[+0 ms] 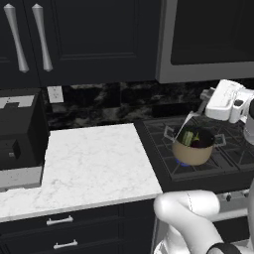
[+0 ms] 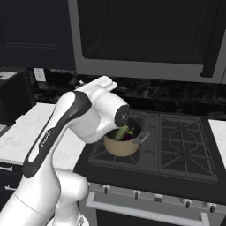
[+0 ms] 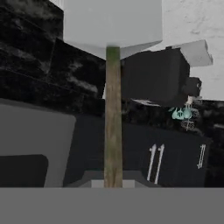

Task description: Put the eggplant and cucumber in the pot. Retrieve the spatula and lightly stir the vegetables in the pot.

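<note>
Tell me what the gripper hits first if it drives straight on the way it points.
The gripper, shut on the spatula, points along its handle. In the hand view the blade leads towards the black backsplash beside the counter, so that is probably first; depth is unclear.

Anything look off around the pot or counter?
Nothing stands out. The pot sits upright on the stove with the cucumber and eggplant inside; nothing spilled on the counter. The spatula is held straight, blade angled toward the pot.
</note>
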Robot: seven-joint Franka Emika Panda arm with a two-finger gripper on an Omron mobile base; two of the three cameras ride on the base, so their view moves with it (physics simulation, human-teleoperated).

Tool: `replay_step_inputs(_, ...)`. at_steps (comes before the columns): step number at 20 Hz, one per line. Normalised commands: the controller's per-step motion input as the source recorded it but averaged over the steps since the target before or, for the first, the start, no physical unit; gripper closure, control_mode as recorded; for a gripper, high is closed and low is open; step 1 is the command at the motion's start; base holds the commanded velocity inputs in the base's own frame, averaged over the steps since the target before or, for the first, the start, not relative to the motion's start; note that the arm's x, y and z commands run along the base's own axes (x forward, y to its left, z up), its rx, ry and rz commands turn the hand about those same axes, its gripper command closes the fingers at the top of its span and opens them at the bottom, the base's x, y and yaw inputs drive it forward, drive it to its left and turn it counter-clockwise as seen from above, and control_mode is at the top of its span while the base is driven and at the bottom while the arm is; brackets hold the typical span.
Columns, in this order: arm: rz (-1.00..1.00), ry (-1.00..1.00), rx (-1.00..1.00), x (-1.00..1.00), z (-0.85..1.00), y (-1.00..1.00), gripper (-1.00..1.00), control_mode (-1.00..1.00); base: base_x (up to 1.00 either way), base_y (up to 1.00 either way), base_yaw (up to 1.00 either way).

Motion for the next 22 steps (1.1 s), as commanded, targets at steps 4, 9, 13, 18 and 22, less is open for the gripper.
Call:
replay_step_inputs(4, -0.22, 0.02, 0.11, 0.12, -0.11, -0.85, 1.00, -1.00, 0.00, 0.00, 0.00)
replay_step_inputs(9, -0.07, 0.00, 0.07, 0.28, -0.21, -0.87, 1.00, -1.00, 0.00, 0.00, 0.00)
replay_step_inputs(13, 0.00, 0.00, 0.03, 0.23, -0.38, -0.75, 1.00, -1.00, 0.00, 0.00, 0.00)
replay_step_inputs(18, 0.07, 0.00, 0.00, 0.25, -0.40, -0.42, 1.00, -1.00, 0.00, 0.00, 0.00)
replay_step_inputs(22, 0.11, -0.05, 0.00, 0.30, -0.28, -0.20, 1.00, -1.00, 0.00, 0.00, 0.00)
